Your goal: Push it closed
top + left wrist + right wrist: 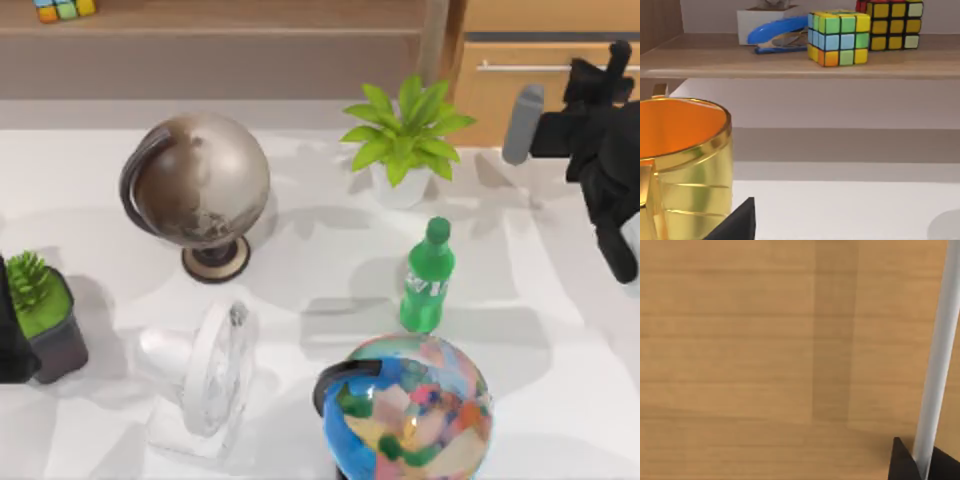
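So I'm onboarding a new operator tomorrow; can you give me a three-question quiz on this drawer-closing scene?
1. True or false: the right gripper is at the light orange-brown wooden drawer at the table's back right.
2. Multiple choice: what stands just in front of the white-potted leafy green plant? A) green plastic bottle B) white desk fan C) grey-brown globe
3. Fill in: the thin silver bar handle appears close up in the ___ wrist view.

Key: 1 true; 2 A; 3 right.

Right pincer (610, 62) raised, top right.
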Tool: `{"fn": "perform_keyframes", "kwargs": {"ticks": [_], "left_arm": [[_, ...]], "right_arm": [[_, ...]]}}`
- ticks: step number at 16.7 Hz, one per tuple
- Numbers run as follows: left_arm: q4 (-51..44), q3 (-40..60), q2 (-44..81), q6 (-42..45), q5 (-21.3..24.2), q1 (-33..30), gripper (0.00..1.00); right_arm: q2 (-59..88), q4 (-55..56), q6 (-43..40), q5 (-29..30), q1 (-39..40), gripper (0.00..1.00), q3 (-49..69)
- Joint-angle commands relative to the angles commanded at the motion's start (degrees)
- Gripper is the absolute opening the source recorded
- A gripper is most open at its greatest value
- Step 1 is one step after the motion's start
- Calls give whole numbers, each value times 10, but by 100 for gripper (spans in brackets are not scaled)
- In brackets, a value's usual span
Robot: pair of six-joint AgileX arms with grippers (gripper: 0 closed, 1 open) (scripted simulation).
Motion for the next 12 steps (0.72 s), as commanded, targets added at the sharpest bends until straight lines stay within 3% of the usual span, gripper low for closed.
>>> {"fn": "perform_keyframes", "kwargs": {"ticks": [11, 12], "left_arm": [[0, 0, 0, 0, 0, 0, 100], [0, 0, 0, 0, 0, 0, 100]], "right_arm": [[34, -51, 8, -19, -2, 0, 83], [34, -51, 8, -19, -2, 8, 83]]}}
